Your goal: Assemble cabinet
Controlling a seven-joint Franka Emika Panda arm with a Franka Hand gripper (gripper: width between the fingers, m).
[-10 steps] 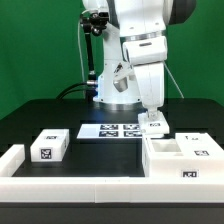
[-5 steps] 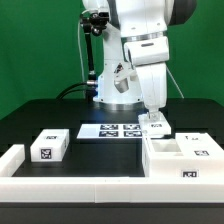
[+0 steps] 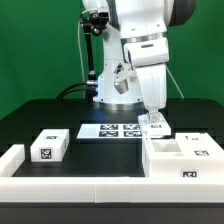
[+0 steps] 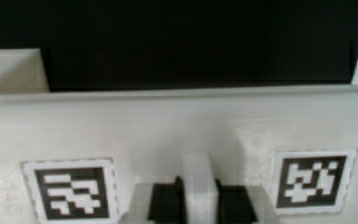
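We see the jaws pinching a small white tagged plastic drawer block (image 3: 155, 125) just behind the big white plastic compartmented cabinet box (image 3: 165, 168) on the black worktop (image 3: 105, 152); we judge this a placing step, which next calls for aligning the block over an open compartment.

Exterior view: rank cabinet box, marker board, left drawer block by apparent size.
1. Cabinet box: clearly largest.
2-3. Marker board and left drawer block: too close to rank. The board looks wider but lies flat and thin; the block looks taller and sits nearer the camera.
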